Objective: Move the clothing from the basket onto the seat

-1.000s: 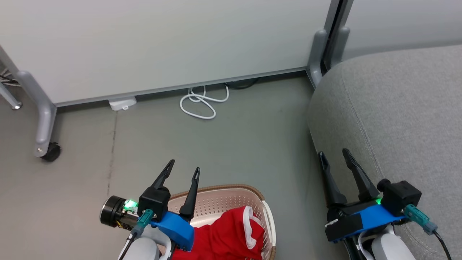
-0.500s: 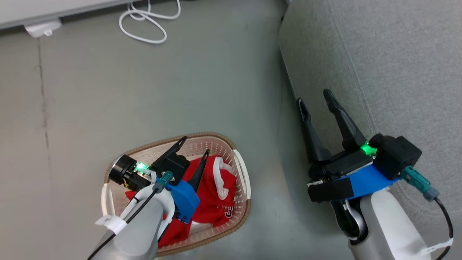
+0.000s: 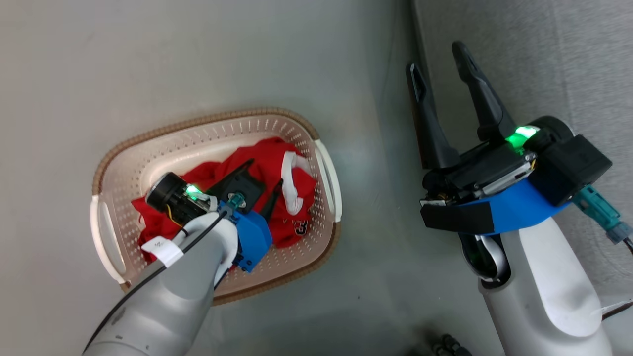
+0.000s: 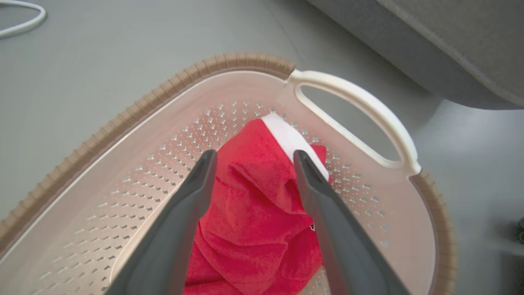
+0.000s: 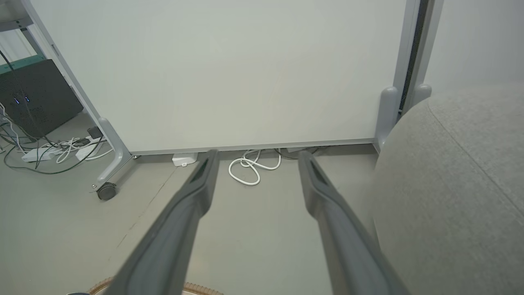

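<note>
Downward is where the head camera has swung in the last second, so the whole picture has shifted; apart from that, the left gripper [image 3: 267, 172] has come from over the far rim into the cream-white perforated plastic laundry basket with a brown woven-look rim [image 3: 198, 121], which stands on the smooth grey floor [image 3: 148, 49]. Its two dark fingers are spread wide and hold nothing. In the left wrist view they straddle a raised fold of the soft bright red clothing with white trim [image 3: 269, 148], one finger on each side, though whether the tips already touch the fabric cannot be told. All the red cloth that can be seen lies crumpled in the middle of the basket, a white trim band [image 3: 289, 178] looped on top. The large light grey upholstered seat [image 3: 544, 59] lies to the robot's right, near the basket but apart from it. The right gripper [image 3: 434, 57] hangs beside the seat's edge, fingers wide apart and empty. By my judgement the task is at its very start: nothing is gripped or lifted, and both the grasp and the carry to the seat remain.
</note>
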